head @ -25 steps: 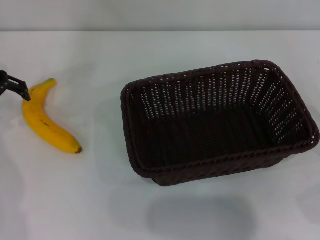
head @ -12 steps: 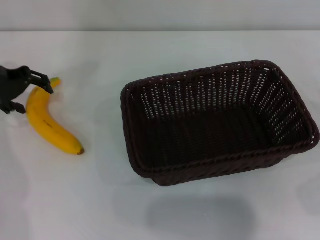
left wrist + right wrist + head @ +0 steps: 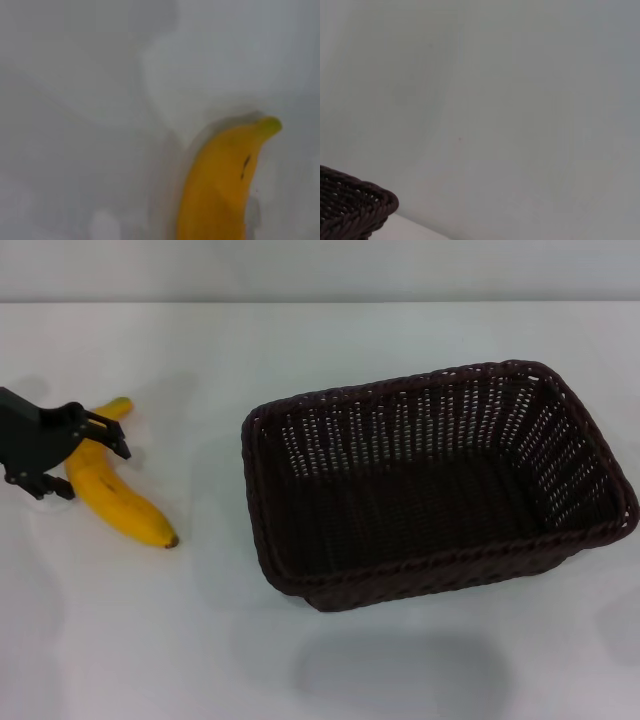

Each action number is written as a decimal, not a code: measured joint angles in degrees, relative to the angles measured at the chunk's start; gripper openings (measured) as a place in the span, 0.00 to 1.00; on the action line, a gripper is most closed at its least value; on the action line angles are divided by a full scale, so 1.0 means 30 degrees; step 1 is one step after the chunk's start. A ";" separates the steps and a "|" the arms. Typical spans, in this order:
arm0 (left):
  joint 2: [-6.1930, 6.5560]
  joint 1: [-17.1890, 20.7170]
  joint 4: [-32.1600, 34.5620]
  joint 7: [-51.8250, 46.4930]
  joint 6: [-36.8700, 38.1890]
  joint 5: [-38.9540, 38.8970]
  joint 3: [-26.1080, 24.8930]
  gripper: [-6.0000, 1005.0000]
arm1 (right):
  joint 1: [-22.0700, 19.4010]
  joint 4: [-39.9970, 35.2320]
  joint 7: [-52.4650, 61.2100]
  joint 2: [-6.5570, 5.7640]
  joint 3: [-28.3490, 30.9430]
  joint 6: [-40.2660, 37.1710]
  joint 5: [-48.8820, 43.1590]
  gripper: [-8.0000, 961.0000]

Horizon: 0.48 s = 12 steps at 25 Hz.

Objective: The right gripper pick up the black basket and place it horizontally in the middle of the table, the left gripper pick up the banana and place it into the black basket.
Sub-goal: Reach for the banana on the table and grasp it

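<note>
The banana is being reached for by the left gripper.

The black basket [image 3: 435, 485] is already set long-side across the middle of the table [image 3: 200, 640], open side up. The banana [image 3: 118, 490] is laid on the table well to its left, stem pointed away from the robot, dark tip pointed near and toward the basket. The left gripper [image 3: 85, 462] is placed at the stem half with its jaws apart around the fruit. Next, the jaws need to be closed on it. The right gripper is not seen.
</note>
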 joint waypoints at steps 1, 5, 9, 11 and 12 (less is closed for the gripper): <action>-0.0032 -0.0048 -0.0120 0.0003 -0.0006 0.0063 0.0006 0.87 | 0.0006 0.0000 -0.0002 -0.0001 0.0001 -0.0037 -0.0001 0.72; -0.0059 -0.0122 -0.0441 0.0049 -0.0151 0.0272 0.0063 0.87 | 0.0014 0.0053 -0.0009 0.0000 0.0000 -0.0093 -0.0001 0.72; -0.0059 -0.0152 -0.0501 0.0051 -0.0273 0.0637 0.0248 0.87 | -0.0017 0.0136 -0.0121 0.0001 -0.0001 -0.0094 -0.0002 0.72; -0.0012 -0.0154 -0.0441 0.0113 -0.0428 0.0627 0.0302 0.87 | -0.0039 0.0156 -0.0202 0.0000 -0.0001 -0.0094 -0.0001 0.72; 0.0022 -0.0155 -0.0405 0.0188 -0.0489 0.0617 0.0307 0.87 | -0.0047 0.0162 -0.0210 0.0000 -0.0001 -0.0094 -0.0002 0.72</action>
